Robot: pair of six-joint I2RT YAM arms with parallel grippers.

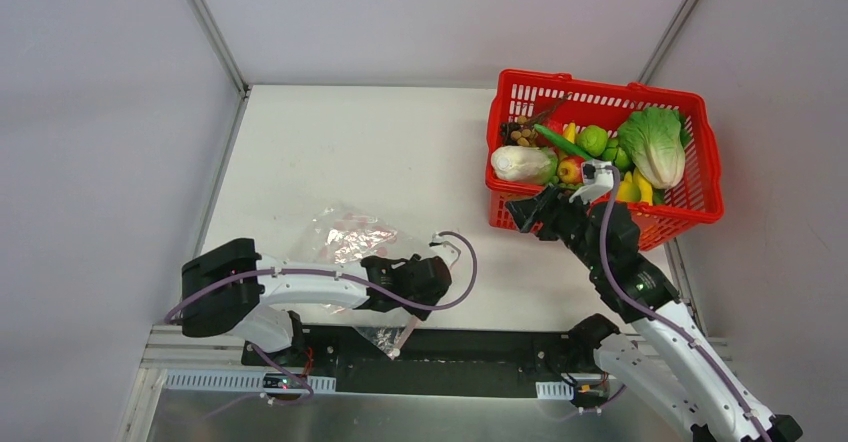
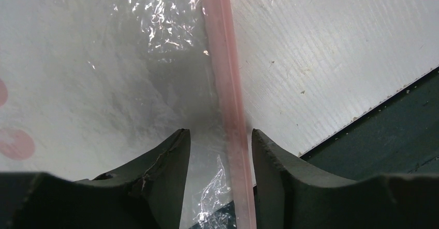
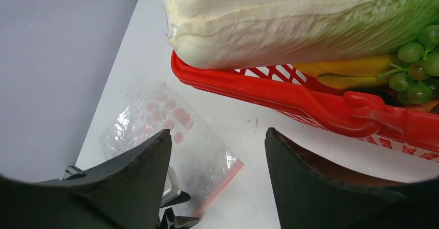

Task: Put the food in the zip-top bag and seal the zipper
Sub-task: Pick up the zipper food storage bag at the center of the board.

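Observation:
The zip-top bag, clear with pink-red dots, lies flat on the table's near left, one corner hanging over the front edge. Its zipper is a pink strip running between the fingers of my left gripper, which straddle it with a gap on each side, so this gripper is open. The food sits in the red basket: a pale cabbage, a long green vegetable, bananas, a red fruit. My right gripper hovers open and empty at the basket's near-left corner.
A leafy green cabbage and a lime also fill the basket. In the right wrist view the pale cabbage overhangs the basket rim, with grapes by its leafy end. A dark gap lies past the table's front edge.

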